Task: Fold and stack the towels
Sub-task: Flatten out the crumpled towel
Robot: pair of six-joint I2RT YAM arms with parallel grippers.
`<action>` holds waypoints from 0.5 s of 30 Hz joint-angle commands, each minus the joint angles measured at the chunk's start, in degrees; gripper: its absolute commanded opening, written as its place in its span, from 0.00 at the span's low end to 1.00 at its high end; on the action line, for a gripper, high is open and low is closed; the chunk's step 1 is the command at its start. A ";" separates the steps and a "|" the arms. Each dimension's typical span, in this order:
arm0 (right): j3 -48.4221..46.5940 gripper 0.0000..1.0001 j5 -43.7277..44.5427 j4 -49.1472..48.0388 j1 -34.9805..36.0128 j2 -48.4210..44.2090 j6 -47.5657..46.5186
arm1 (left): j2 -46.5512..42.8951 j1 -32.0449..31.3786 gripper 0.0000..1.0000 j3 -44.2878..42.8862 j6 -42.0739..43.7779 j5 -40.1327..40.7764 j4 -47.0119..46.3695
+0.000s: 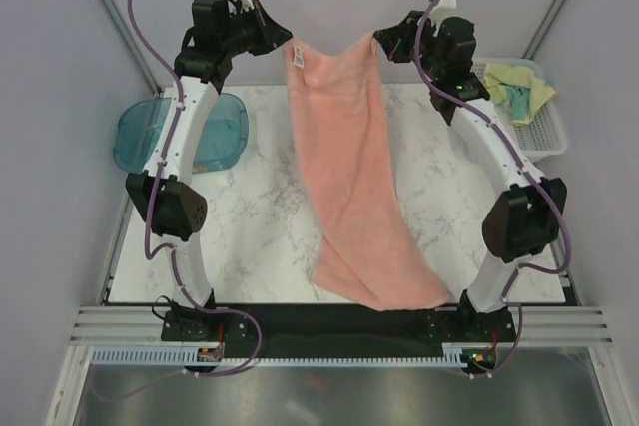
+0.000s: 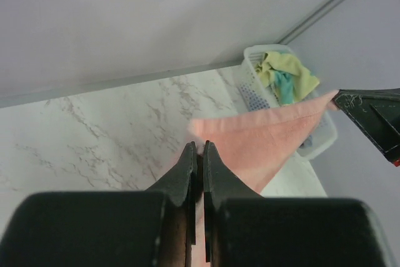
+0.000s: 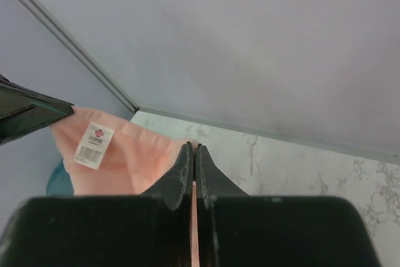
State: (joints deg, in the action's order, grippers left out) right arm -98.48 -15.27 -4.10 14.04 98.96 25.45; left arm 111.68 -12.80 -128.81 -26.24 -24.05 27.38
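A salmon-pink towel (image 1: 349, 177) hangs stretched between both raised arms, its lower end resting on the marble table near the front edge. My left gripper (image 1: 284, 39) is shut on the towel's left top corner, by the white tag (image 1: 297, 55). At the right top corner my right gripper (image 1: 379, 39) is shut on the cloth too. In the left wrist view the pink towel (image 2: 262, 142) runs from my left gripper (image 2: 200, 147) to the other arm's fingers (image 2: 369, 107). The right wrist view has the pink towel (image 3: 134, 161) and its tag (image 3: 94, 145) beside my left gripper. A yellow and teal towel (image 1: 519, 89) lies bunched in the basket.
A white mesh basket (image 1: 544, 132) stands at the back right of the table; it shows as well in the left wrist view (image 2: 253, 70). A teal translucent tray (image 1: 225, 132) lies at the back left, partly behind my left arm. Grey walls close the back and sides.
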 commanded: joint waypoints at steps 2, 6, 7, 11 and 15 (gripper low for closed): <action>-11.28 0.00 -3.80 -12.42 -2.43 6.67 -0.67 | 2.66 1.89 0.02 -4.69 2.95 -0.73 -15.49; -19.98 0.00 -4.94 -13.04 -3.76 14.32 -1.46 | 5.29 2.16 0.02 -5.39 3.39 0.41 -22.01; -20.61 0.00 -5.21 -13.39 -4.28 15.03 -1.11 | 6.09 2.08 0.02 -6.70 3.39 0.85 -22.54; -21.23 0.00 -6.18 -14.89 -4.73 16.36 -2.07 | 8.03 2.08 0.02 -7.68 3.65 -0.11 -23.68; -18.43 0.00 -6.62 -15.32 -4.90 14.25 -3.39 | 6.89 1.99 0.02 -5.84 5.05 -0.47 -23.77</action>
State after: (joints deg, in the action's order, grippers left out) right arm -116.81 -19.81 -15.11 8.82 115.35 24.05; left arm 119.37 -10.74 -134.04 -24.60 -24.10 7.57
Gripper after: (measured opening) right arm 0.012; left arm 0.046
